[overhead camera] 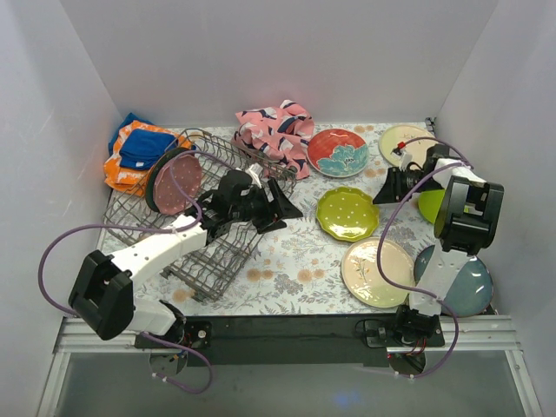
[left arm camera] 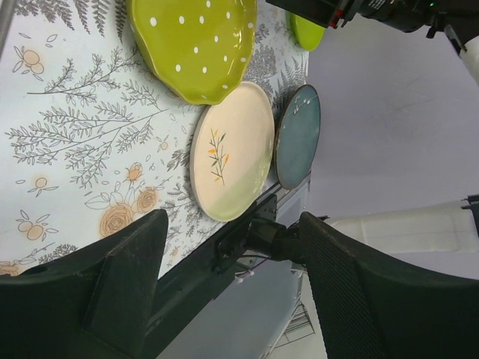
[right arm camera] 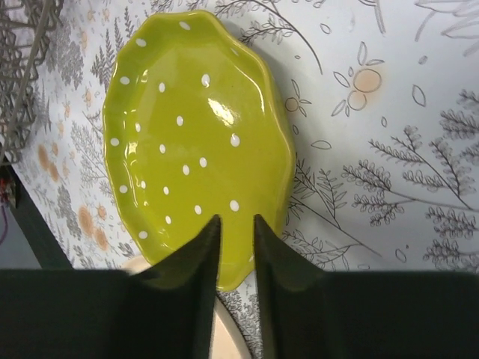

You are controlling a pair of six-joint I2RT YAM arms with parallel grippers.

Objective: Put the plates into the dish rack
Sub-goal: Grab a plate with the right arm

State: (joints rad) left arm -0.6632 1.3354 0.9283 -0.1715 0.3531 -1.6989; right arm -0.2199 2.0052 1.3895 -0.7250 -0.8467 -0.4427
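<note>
The grey wire dish rack (overhead camera: pixel 208 252) sits tilted at the left and holds a pink dotted plate (overhead camera: pixel 174 184) and a dark green plate upright. My left gripper (overhead camera: pixel 280 207) is open and empty at the rack's right end; in the left wrist view (left arm camera: pixel 233 224) its jaws stand wide apart above the table. My right gripper (overhead camera: pixel 387 186) hovers just right of the green dotted plate (overhead camera: pixel 347 213). In the right wrist view (right arm camera: pixel 236 221) its fingers are a narrow gap apart over that plate's (right arm camera: pixel 194 134) edge, with nothing between them.
Loose on the floral mat are a red plate (overhead camera: pixel 337 152), a cream plate (overhead camera: pixel 404 141) at the back, a leaf-patterned cream plate (overhead camera: pixel 378 272), a blue plate (overhead camera: pixel 469 287) and a lime dish (overhead camera: pixel 429 206) behind the right arm. A pink cloth (overhead camera: pixel 276 130) and orange-blue cloths (overhead camera: pixel 139 152) lie at the back.
</note>
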